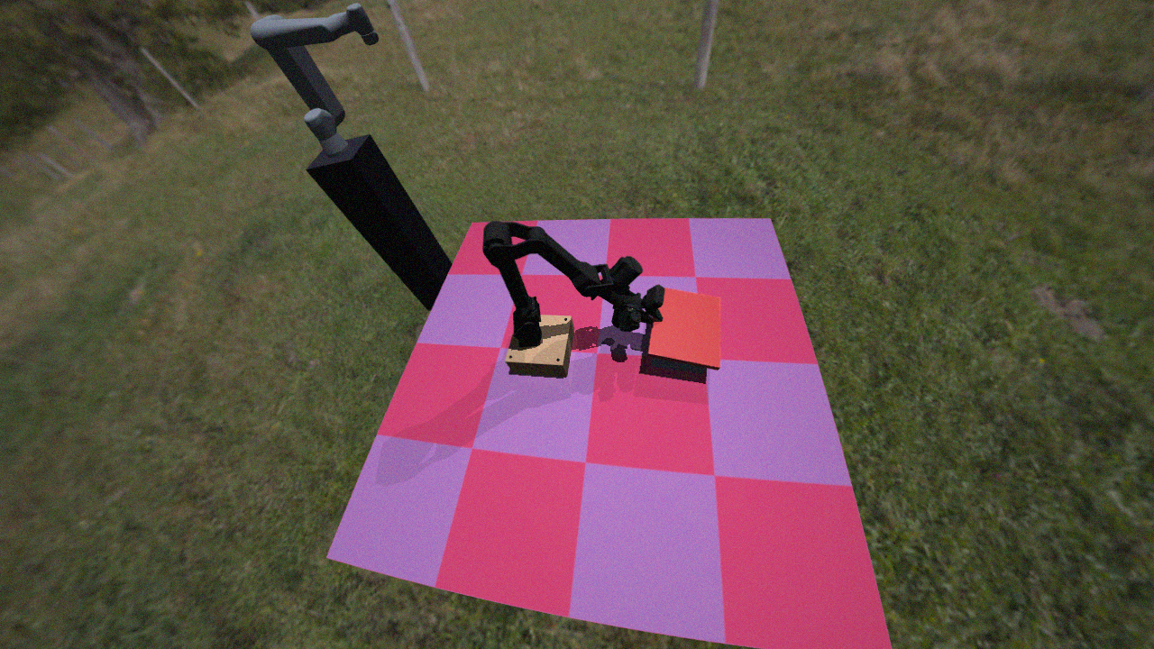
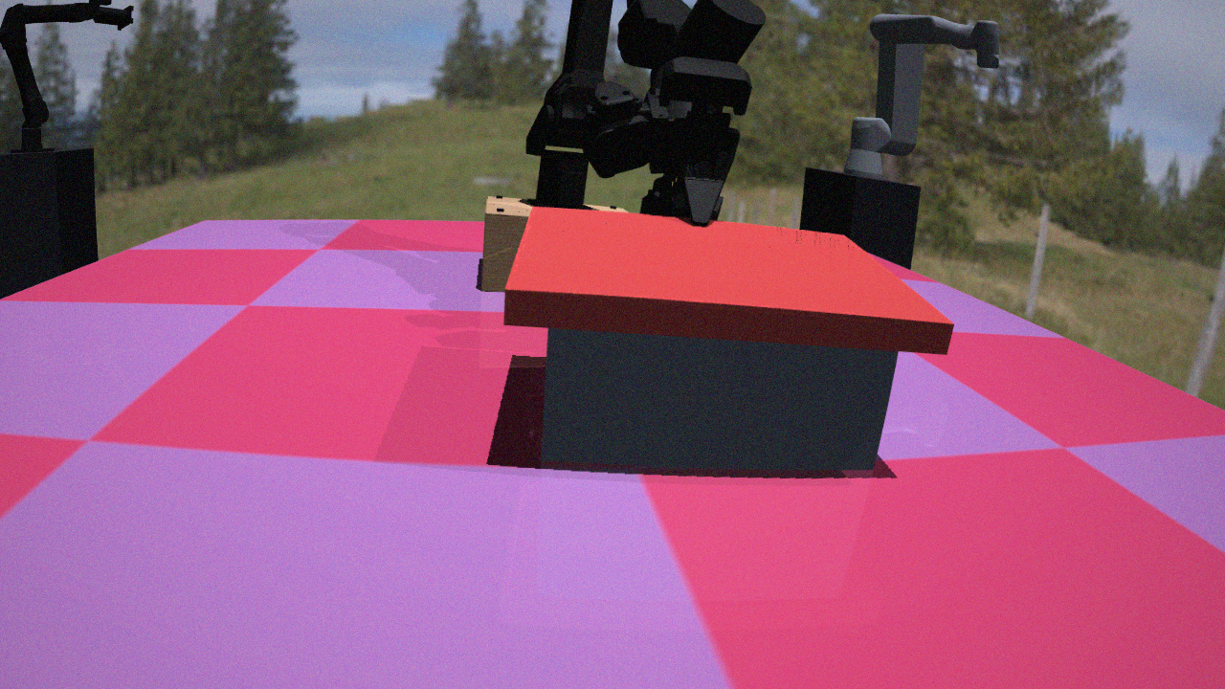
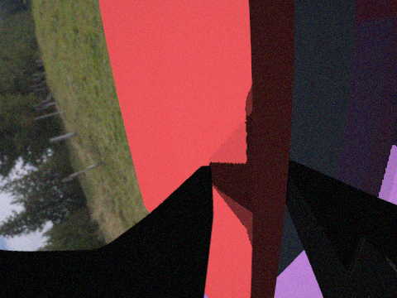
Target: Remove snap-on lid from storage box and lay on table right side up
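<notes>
The red lid (image 1: 685, 331) (image 2: 710, 265) (image 3: 186, 74) is right side up over the dark blue-grey storage box (image 1: 676, 370) (image 2: 710, 411) (image 3: 320, 83) and overhangs its walls. I cannot tell whether any gap separates lid and box. The box stands on the checkered table (image 1: 645, 525) (image 2: 343, 582). My gripper (image 1: 654, 308) (image 3: 246, 172) is shut on the lid's edge on the side facing the arm's base. In the wrist view one finger lies over the lid's top and the other under its rim, beside the box wall. In the exterior view the lid hides the lower finger.
The wooden base block (image 1: 542, 362) (image 2: 503, 248) of my arm stands on the table behind the box in the exterior view. A grey arm (image 1: 302, 77) (image 2: 899, 94) on a black pedestal (image 1: 379, 209) (image 2: 857, 213) and another black pedestal (image 2: 42, 213) stand beyond the table.
</notes>
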Tool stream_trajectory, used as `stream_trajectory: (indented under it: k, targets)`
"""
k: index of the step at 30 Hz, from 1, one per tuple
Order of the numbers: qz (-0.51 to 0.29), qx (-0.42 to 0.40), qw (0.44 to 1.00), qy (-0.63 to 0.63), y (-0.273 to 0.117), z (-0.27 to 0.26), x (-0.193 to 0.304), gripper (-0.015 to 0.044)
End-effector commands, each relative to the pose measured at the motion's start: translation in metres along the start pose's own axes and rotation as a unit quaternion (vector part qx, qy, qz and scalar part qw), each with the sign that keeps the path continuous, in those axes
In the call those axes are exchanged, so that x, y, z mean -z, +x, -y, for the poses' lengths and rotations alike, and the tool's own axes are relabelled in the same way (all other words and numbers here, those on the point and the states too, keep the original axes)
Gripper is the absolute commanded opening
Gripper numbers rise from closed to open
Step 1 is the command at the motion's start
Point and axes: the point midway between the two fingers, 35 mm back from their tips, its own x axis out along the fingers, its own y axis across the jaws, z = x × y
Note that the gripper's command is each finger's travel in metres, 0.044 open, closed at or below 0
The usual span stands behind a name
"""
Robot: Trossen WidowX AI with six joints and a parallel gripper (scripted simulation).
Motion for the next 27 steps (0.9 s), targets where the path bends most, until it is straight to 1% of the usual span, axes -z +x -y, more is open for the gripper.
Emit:
stream_trajectory:
  k: [1,27]
  targets:
    - [-0.001,0.0,1.0,0.0,0.0005,-0.0005,-0.0002,0.0]
    - [-0.002,-0.001,1.0,-0.002,-0.0015,-0.0049,0.0,0.0]
